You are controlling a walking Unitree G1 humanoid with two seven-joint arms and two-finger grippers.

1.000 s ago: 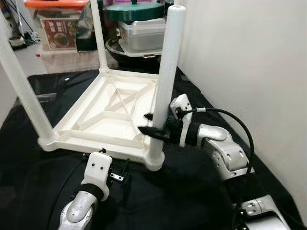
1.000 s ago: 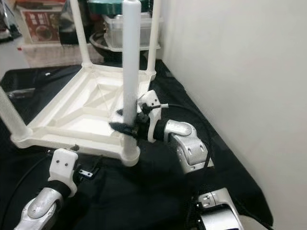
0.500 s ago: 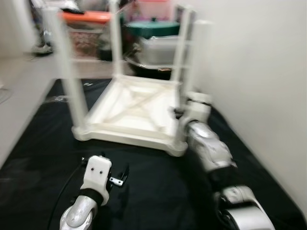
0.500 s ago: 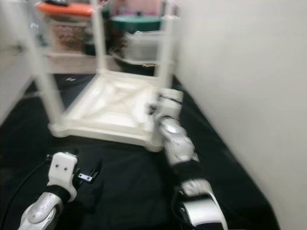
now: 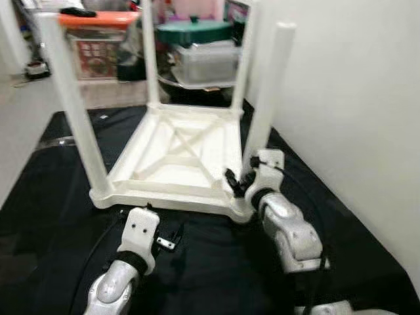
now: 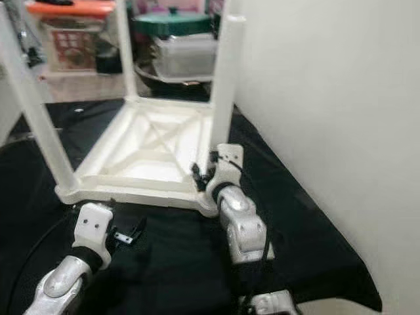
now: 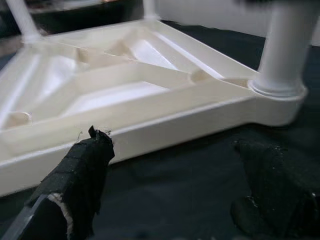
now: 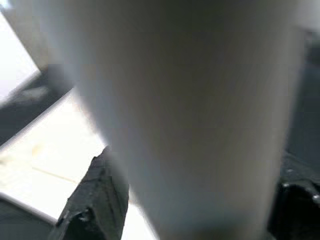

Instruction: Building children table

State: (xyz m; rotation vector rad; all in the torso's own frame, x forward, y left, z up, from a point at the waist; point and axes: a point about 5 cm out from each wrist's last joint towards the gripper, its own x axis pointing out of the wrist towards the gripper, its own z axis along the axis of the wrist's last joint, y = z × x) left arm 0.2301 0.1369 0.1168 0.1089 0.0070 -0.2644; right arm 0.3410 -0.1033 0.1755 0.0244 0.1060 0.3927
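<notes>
Table top (image 5: 174,154) upside down on the black cloth (image 5: 52,216), four legs standing.
Left gripper (image 7: 175,185) hovers just before its near edge, fingers spread and empty; right gripper (image 5: 237,184), lower on the near right leg (image 5: 266,98) than a second ago, brackets its base, so this corner seems seated.

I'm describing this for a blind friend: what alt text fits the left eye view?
A white children's table lies upside down on a black cloth, legs up; the right gripper clasps its near right leg, while the left gripper hovers open nearby.
</notes>
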